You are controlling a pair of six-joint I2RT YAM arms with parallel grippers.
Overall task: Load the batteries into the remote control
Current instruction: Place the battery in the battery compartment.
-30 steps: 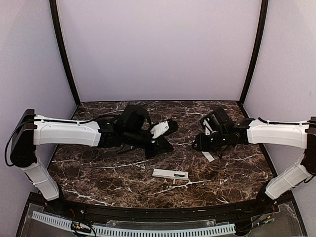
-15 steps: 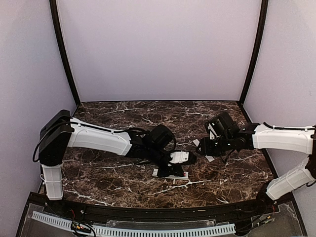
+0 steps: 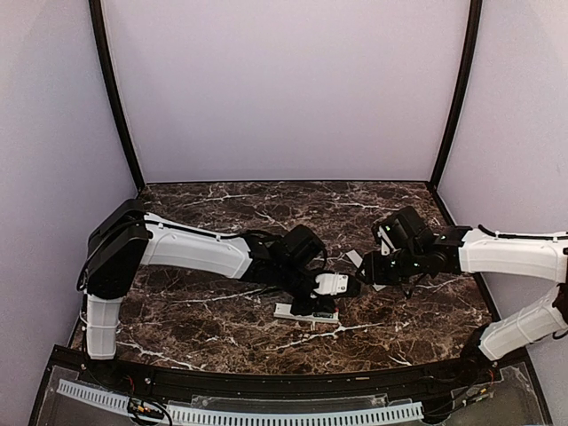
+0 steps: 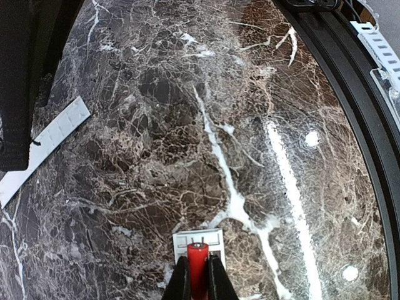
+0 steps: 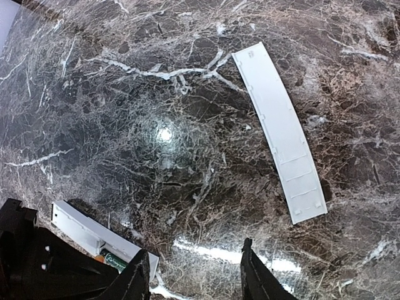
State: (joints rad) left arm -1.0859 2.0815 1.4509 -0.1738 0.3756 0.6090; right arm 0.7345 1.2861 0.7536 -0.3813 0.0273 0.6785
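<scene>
The white remote control (image 3: 297,312) lies on the marble near the front middle; its end shows in the left wrist view (image 4: 198,239) and in the right wrist view (image 5: 81,230). My left gripper (image 3: 335,286) is just above it, shut on the red-orange battery (image 4: 198,265), which stands over the remote's open end. A dark battery (image 5: 115,261) lies in the remote's bay. My right gripper (image 3: 383,269) is open and empty, its fingers (image 5: 255,275) hovering over bare marble to the right of the remote.
The thin flat pale-grey strip (image 5: 279,130) lies on the marble beside my right gripper, also in the top view (image 3: 359,263) and the left wrist view (image 4: 44,147). The black front rim (image 4: 350,94) borders the table.
My left arm came down and a little to the front right and stopped with the battery over the remote. My right gripper drifted slightly right and down.
</scene>
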